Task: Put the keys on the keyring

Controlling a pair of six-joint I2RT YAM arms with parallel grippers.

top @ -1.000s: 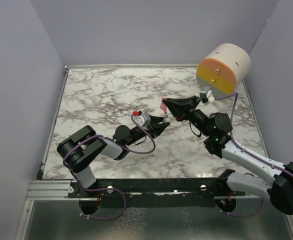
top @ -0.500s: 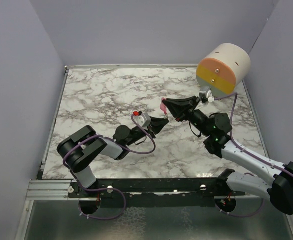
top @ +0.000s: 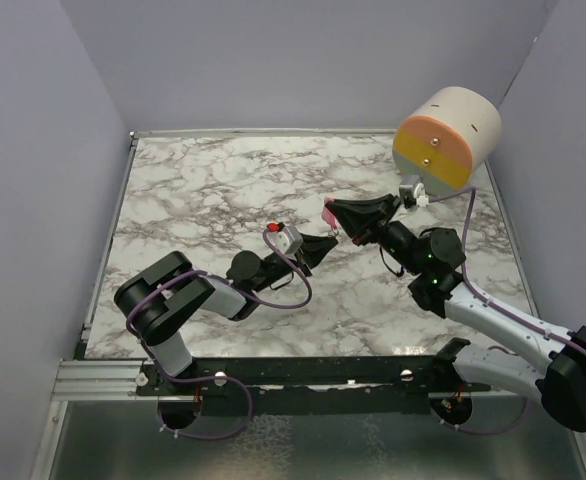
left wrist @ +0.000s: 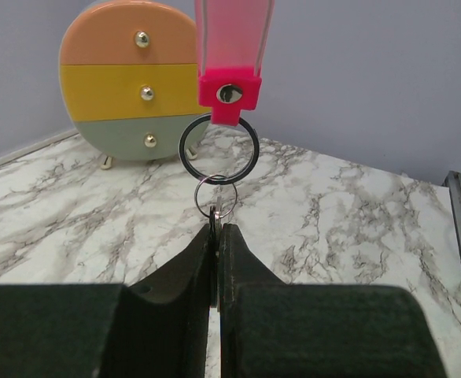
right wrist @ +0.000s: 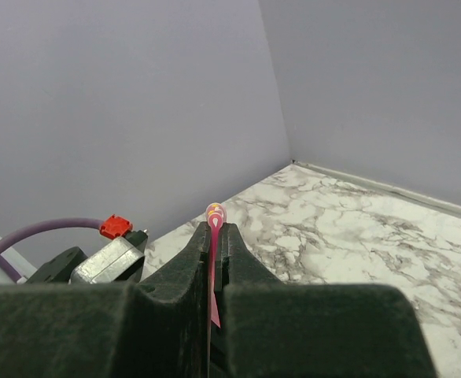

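Note:
The keyring is a pink strip [left wrist: 232, 47] hanging from above in the left wrist view, with a dark metal ring [left wrist: 182, 150] under its pink clasp. My right gripper [right wrist: 219, 228] is shut on the strip [right wrist: 215, 214], seen edge-on there; from above it sits at mid-table [top: 331, 212]. A small silver ring [left wrist: 197, 193] overlaps the dark ring's lower edge. It joins a thin dark key [left wrist: 213, 224] pinched edge-on between the jaws of my left gripper [left wrist: 216, 230], just below the right one [top: 325, 243]. I cannot tell whether the two rings are linked.
A round drawer box [top: 448, 135] with orange, yellow and green drawers stands at the back right, behind the keyring [left wrist: 128, 79]. Purple walls close in the marble table [top: 203, 190]. The left wrist's silver camera block [right wrist: 108, 260] lies close beside the right fingers.
My left gripper's fingers have come together from open to shut, close under the pink strip. The right gripper has kept its grip and barely moved.

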